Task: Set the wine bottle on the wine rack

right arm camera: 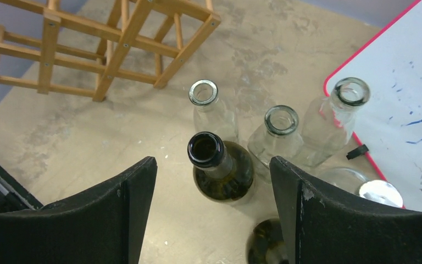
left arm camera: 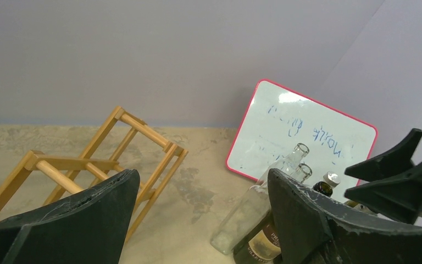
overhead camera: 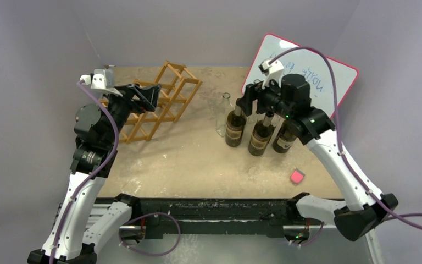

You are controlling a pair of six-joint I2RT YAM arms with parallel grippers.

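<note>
The worn tan table (overhead camera: 187, 165) carried the wine rack (overhead camera: 159, 104) at its back left. Dark wine bottles (overhead camera: 261, 137) stood among clear bottles (overhead camera: 223, 115) right of centre, a whiteboard (overhead camera: 307, 71) propped behind them and a small pink block (overhead camera: 296, 176) nearer the front.

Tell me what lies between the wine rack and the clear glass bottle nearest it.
Nothing: in the top view, bare table separates the wine rack from the clear bottle.
</note>
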